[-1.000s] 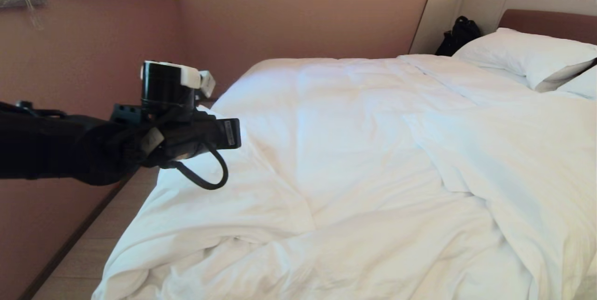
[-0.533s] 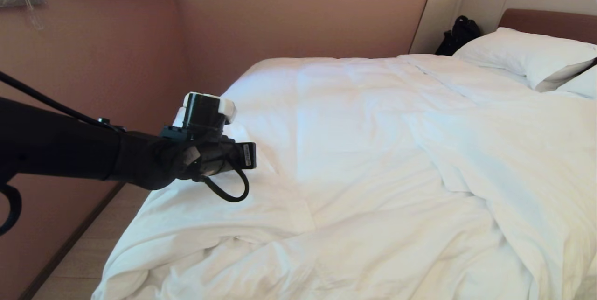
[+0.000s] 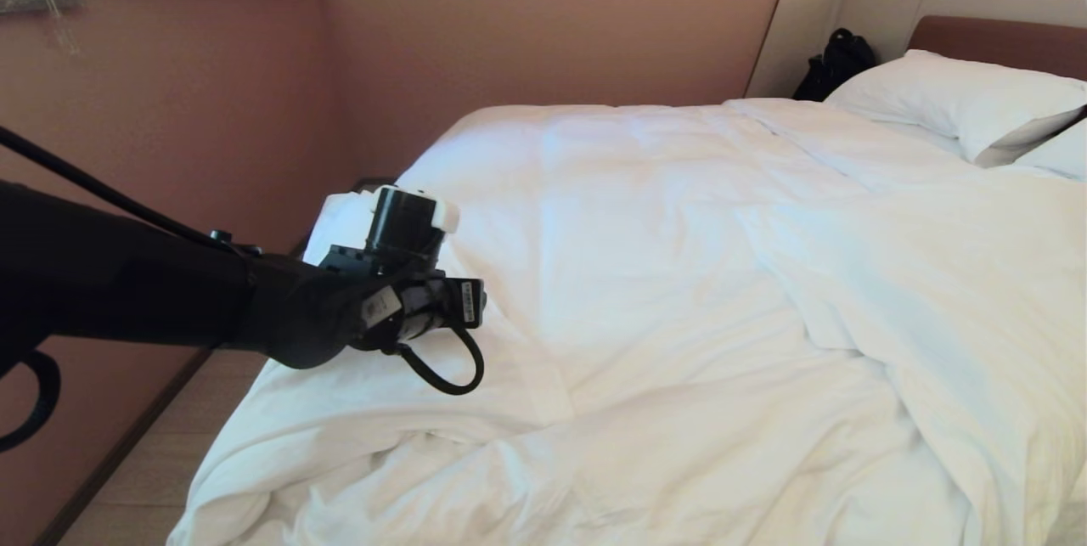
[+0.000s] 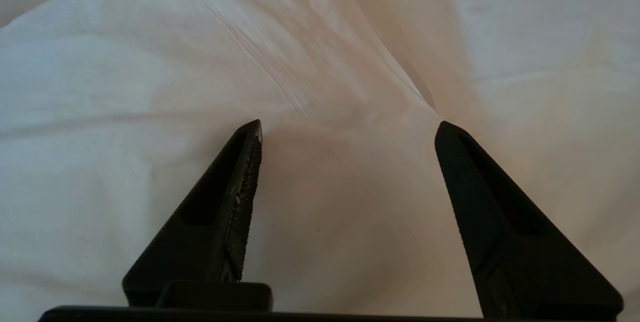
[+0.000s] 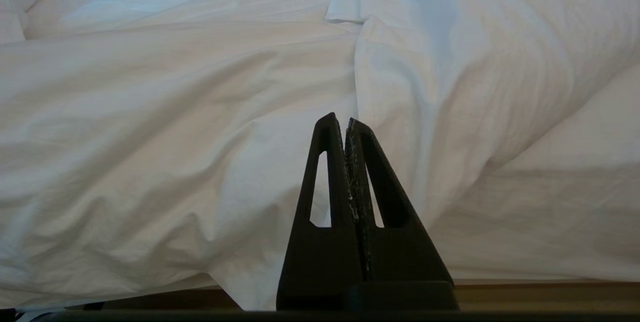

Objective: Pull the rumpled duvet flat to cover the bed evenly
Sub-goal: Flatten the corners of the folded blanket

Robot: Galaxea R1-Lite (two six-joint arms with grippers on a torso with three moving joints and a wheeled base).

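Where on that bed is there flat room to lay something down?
Smoothest stretch: the duvet middle, between the left gripper and the pillows. Crowded: rumpled folds along the near edge and right side; a black bag fills the headboard corner.

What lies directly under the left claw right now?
Under the left claw, jaws open, is only the duvet, nearly smooth between the fingers, creased beyond the fingertips. Whatever lies beneath the duvet, sheet or mattress, is covered and cannot be seen.

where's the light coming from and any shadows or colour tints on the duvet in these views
Head view: a warm strip glows above the headboard; the left arm shades the duvet beneath it. Left wrist view: the open left end effector casts a warm tan shadow. Right wrist view: cooler, bluish folds.
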